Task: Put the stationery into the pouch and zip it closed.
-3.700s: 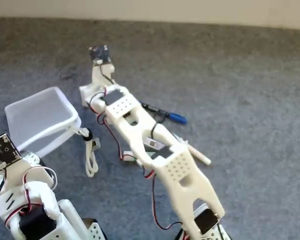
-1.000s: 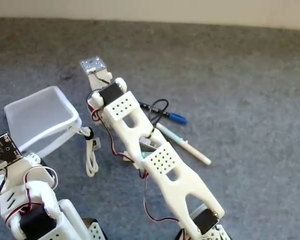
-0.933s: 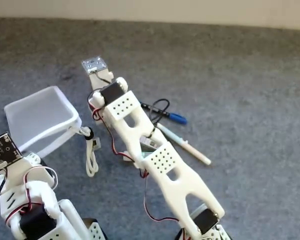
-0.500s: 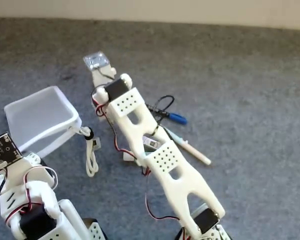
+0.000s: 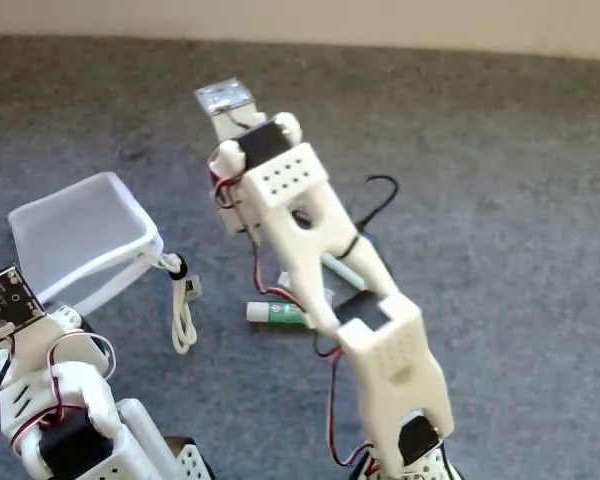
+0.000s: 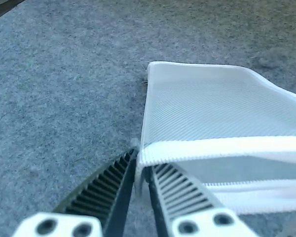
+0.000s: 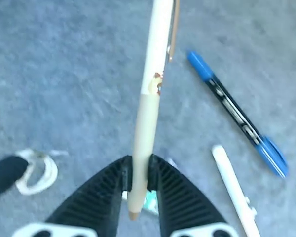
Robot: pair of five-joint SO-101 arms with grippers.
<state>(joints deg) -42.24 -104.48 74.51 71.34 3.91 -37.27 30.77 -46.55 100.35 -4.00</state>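
Right wrist view: right gripper [image 7: 139, 163] closed to a narrow gap, its 2 black ribbed fingers [image 7: 113, 190] clamped on the lower end of a cream pen [image 7: 150, 89]. The pen's shaft runs straight out past the fingertips, and a short stub shows behind them. The pen is clear of the grey carpet [image 7: 64, 74].

Also lying on the carpet below it: a blue marker [image 7: 237, 116] and a white pen [image 7: 232, 190], near each other but apart, and a white cord loop [image 7: 37, 170] off to the other side.

Left wrist view: left gripper [image 6: 139, 165] nearly shut, pinching the rim of the white mesh pouch [image 6: 207, 106] at 1 corner. The pouch mouth stands open, with the band edge running away from the fingers.

High view: the pouch [image 5: 80, 235] sits on the carpet, well apart from the arm carrying the pen. A small white tube with a green label [image 5: 277, 313] lies between them, beside the cord [image 5: 183, 320].
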